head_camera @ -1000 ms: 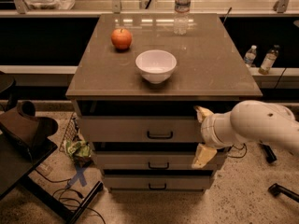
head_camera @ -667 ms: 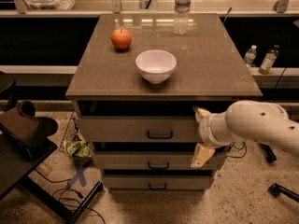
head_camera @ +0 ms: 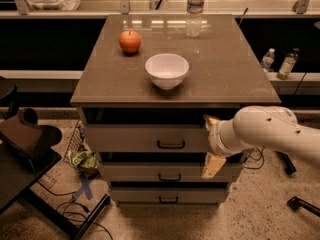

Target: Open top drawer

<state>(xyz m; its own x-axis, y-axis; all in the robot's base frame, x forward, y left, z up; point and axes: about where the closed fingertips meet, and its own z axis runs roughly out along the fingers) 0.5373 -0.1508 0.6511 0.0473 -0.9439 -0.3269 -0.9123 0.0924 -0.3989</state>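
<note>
The top drawer (head_camera: 130, 138) is the largest of three grey-beige drawer fronts under the brown table top (head_camera: 225, 79). Its small black bar handle (head_camera: 171, 144) sits at the centre of the panel, and a dark gap shows above the panel. My gripper (head_camera: 210, 143) is in front of the right end of this panel, to the right of the handle and not touching it. It is open, with one pale fingertip (head_camera: 210, 121) up and the other down. My white arm (head_camera: 270, 131) comes in from the right.
A white bowl (head_camera: 167, 70), a red apple (head_camera: 130, 41) and a water bottle (head_camera: 194, 9) stand on the table top. Two shorter drawers (head_camera: 130, 172) lie below. A dark chair (head_camera: 25, 144) and cables are at the left; bottles (head_camera: 287, 64) are at the right.
My gripper and arm have moved slightly left along the top drawer's front, closer to the handle. The drawer has not moved.
</note>
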